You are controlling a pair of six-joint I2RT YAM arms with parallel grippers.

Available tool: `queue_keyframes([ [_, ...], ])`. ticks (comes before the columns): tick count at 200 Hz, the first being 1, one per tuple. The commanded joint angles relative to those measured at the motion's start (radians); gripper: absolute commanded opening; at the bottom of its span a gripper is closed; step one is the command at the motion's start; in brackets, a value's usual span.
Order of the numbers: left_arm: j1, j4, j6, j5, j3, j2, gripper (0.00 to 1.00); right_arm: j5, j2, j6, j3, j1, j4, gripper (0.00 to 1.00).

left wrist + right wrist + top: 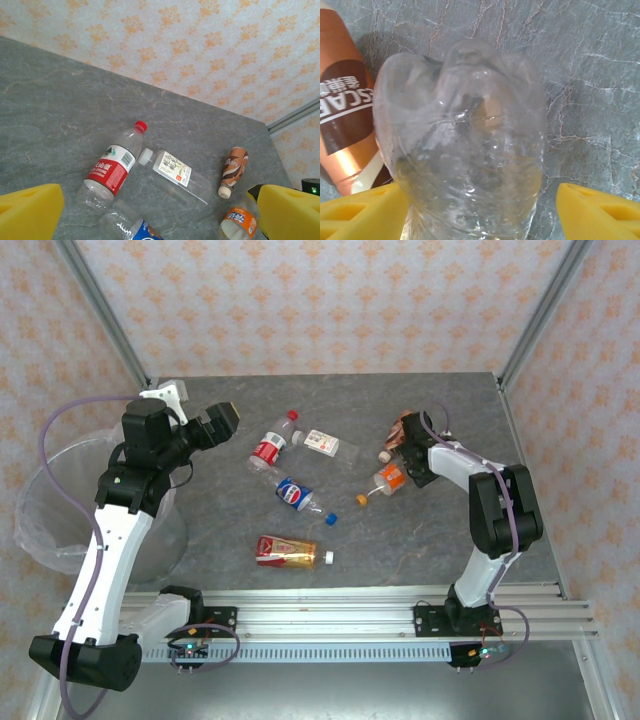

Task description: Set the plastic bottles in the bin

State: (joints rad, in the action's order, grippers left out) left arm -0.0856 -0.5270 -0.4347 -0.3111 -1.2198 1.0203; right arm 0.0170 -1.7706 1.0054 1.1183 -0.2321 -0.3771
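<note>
Clear bottle [465, 140] between spread right tool [480, 197] fingers.

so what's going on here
Two robot arms are clearing a table. Six bottles lie on it, due for the bin at the left. The right gripper is open around the base of a clear bottle beside a brown one, not yet shut on it. The left gripper is open and empty, raised near the bin.
</note>
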Motion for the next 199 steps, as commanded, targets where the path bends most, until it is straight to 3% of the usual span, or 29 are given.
queue_keyframes([
  [1,-0.007,0.001,0.027,0.019,0.014,0.006,1.0,-0.01,-0.024,-0.021,-0.002,0.005,-0.031,0.78],
  [56,-0.008,-0.008,0.031,0.022,0.017,0.003,1.0,-0.009,-0.074,-0.005,0.022,0.006,-0.028,0.77],
  [112,-0.008,-0.011,0.033,0.011,0.025,-0.005,1.0,0.081,-0.009,-0.025,-0.035,0.006,-0.026,0.5],
  [133,-0.009,0.003,0.028,-0.011,0.025,0.001,1.0,0.101,0.037,-0.071,-0.063,0.006,-0.003,0.47],
  [175,-0.016,0.025,0.03,-0.044,0.029,0.009,1.0,0.047,0.174,-0.215,-0.174,0.006,0.165,0.41],
  [199,-0.023,0.039,0.031,-0.071,0.035,0.021,1.0,-0.056,0.227,-0.301,-0.207,0.006,0.258,0.42],
])
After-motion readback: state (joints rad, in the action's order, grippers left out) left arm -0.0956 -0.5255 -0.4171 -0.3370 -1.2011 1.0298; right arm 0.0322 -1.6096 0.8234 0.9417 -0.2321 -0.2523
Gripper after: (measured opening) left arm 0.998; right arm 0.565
